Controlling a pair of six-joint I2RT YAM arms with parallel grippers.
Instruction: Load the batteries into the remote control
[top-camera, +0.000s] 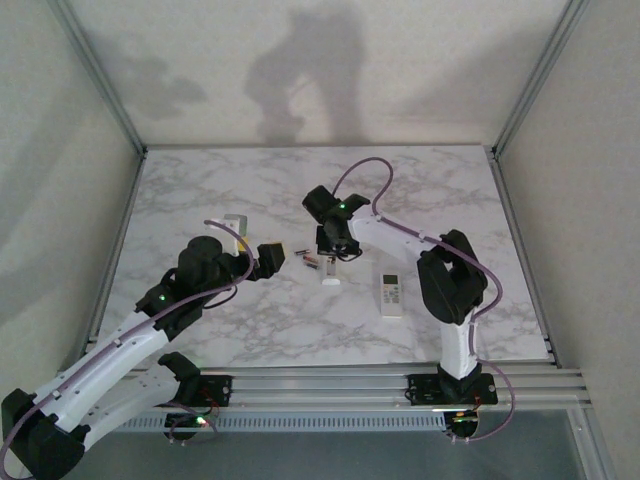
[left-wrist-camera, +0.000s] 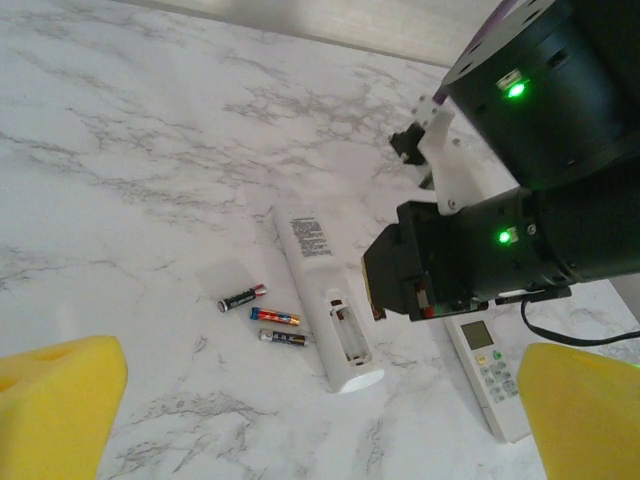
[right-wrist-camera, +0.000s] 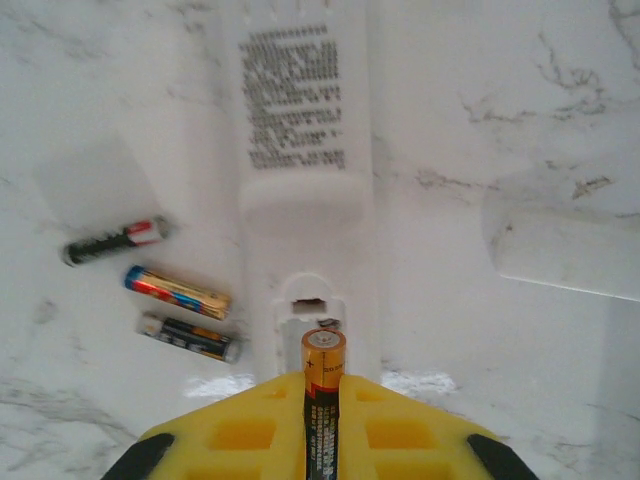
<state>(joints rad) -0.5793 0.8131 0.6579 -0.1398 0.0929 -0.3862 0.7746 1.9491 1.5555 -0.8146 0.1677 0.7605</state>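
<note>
The top camera sits high above and behind my arm bases, looking down over the whole marble table (top-camera: 250, 330). My left wrist camera looks rightward and down from mid-distance toward my right arm (left-wrist-camera: 560, 200). My right wrist camera hangs close, looking almost straight down. All three share the open-backed remote (right-wrist-camera: 305, 150) and three loose batteries (right-wrist-camera: 178, 292).

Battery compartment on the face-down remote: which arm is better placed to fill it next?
Right: the right gripper holds a battery at the open compartment; the left gripper is open, empty.
</note>
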